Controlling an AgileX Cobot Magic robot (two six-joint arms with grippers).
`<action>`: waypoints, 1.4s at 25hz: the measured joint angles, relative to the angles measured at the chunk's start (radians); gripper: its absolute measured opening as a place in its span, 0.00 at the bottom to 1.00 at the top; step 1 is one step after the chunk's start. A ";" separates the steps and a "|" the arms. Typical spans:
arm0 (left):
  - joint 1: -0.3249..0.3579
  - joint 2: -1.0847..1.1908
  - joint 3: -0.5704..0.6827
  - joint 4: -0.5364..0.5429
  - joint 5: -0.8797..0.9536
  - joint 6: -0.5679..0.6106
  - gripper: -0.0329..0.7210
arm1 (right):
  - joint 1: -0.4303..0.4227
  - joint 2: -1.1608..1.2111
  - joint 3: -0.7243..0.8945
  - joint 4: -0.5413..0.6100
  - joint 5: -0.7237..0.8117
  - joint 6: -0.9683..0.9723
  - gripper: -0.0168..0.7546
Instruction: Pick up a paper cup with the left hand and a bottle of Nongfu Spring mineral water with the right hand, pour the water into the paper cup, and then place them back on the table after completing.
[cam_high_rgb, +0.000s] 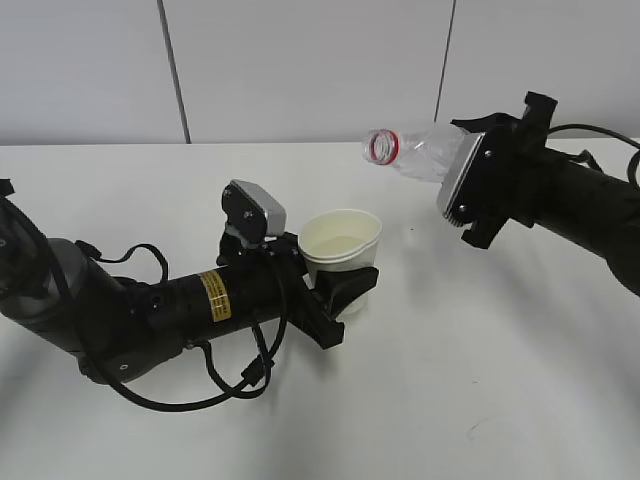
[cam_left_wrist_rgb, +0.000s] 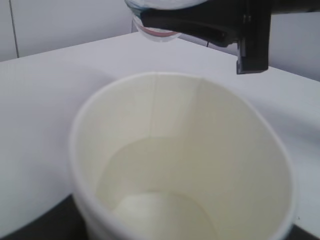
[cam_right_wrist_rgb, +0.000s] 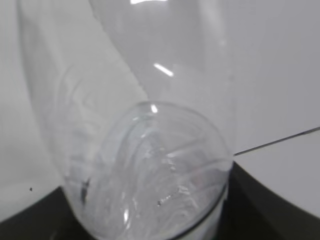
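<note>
My left gripper (cam_high_rgb: 335, 285), on the yellow-labelled arm, is shut on a white paper cup (cam_high_rgb: 342, 246) and holds it upright just above the table (cam_high_rgb: 480, 380). The cup (cam_left_wrist_rgb: 180, 160) fills the left wrist view; clear water (cam_left_wrist_rgb: 150, 210) lies in its bottom. My right gripper (cam_high_rgb: 470, 185) is shut on a clear plastic bottle (cam_high_rgb: 420, 152) with a red neck ring. The bottle lies nearly level in the air, its open mouth pointing left, above and right of the cup. It fills the right wrist view (cam_right_wrist_rgb: 150, 165) and looks nearly empty. No stream shows.
A pale panelled wall (cam_high_rgb: 300, 60) stands behind the table's far edge. Loose black cables (cam_high_rgb: 210, 385) hang from the left arm onto the tabletop.
</note>
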 joint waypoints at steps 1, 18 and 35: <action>0.000 0.000 0.000 -0.002 0.000 0.000 0.55 | 0.000 0.000 0.000 0.000 0.000 0.050 0.58; 0.016 0.000 0.000 -0.026 0.000 0.000 0.55 | 0.000 -0.002 0.051 0.000 -0.007 0.841 0.58; 0.220 0.000 0.000 -0.019 0.012 0.008 0.55 | 0.000 -0.002 0.055 0.000 -0.078 1.166 0.58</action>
